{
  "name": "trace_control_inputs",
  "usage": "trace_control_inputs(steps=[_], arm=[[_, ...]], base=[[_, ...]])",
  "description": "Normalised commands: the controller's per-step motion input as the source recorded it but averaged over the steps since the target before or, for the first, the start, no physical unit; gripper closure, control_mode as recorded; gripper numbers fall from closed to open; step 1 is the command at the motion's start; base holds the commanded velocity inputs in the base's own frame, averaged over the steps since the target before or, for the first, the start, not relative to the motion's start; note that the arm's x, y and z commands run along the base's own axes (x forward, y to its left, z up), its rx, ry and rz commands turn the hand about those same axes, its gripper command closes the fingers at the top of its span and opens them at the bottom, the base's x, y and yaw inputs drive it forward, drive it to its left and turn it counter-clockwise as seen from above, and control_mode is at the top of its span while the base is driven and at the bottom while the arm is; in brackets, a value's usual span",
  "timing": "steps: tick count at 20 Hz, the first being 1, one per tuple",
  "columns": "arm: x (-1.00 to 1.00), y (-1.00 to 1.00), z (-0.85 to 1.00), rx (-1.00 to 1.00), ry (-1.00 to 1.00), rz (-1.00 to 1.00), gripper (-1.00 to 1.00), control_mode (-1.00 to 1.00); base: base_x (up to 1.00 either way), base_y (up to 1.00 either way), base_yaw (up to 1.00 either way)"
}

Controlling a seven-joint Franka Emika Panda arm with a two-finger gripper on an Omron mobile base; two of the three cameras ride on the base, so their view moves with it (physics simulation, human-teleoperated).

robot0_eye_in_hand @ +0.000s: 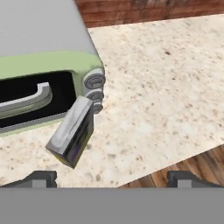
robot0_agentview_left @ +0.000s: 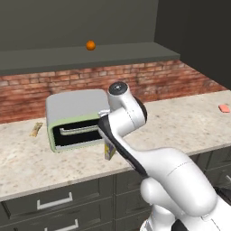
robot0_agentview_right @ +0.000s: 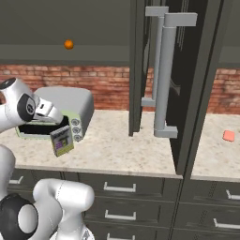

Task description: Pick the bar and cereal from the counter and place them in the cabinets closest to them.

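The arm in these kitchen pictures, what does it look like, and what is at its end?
The arm is glossy white with rounded, bulbous segments, dark bands at its joints and a round grey cap on top. At its end, the gripper has two small dark grey, blocky fingertips.

Even, diffuse rendered light with no glare; counter [robot0_agentview_left: 189, 122] bright, cabinets [robot0_agentview_right: 187, 84] dim and flat, soft faint shadow under the toaster oven [robot0_eye_in_hand: 48, 78], textures slightly coarse, no edge distortion or blur.

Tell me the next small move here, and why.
Probably lower the open gripper forward onto the cereal. The box stands free on the counter beside the toaster oven, ahead of the fingertips and left of centre, not yet between them.
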Motion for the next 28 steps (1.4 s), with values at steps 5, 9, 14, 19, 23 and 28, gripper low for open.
trace_control_inputs(steps=[5, 9, 14, 19, 23, 28], arm=[[0.04, -0.12, -0.02, 0.14, 0.01, -0.02, -1.0, -1.0], [0.0, -0.04, -0.13, 0.11, 0.0, 0.0, -1.0, -1.0], [0.07, 0.01, -0.25, 0.14, 0.0, -0.02, -1.0, -1.0], [0.15, 0.0, -0.27, 0.14, 0.0, -0.03, -1.0, -1.0], [0.32, 0.09, -0.29, 0.08, 0.01, -0.03, -1.0, -1.0], [0.39, 0.2, -0.32, 0.03, 0.05, -0.03, -1.0, -1.0]], base=[[0.0, 0.0, 0.0], [0.0, 0.0, 0.0], [0.0, 0.0, 0.0], [0.0, 0.0, 0.0], [0.0, 0.0, 0.0], [0.0, 0.0, 0.0]])
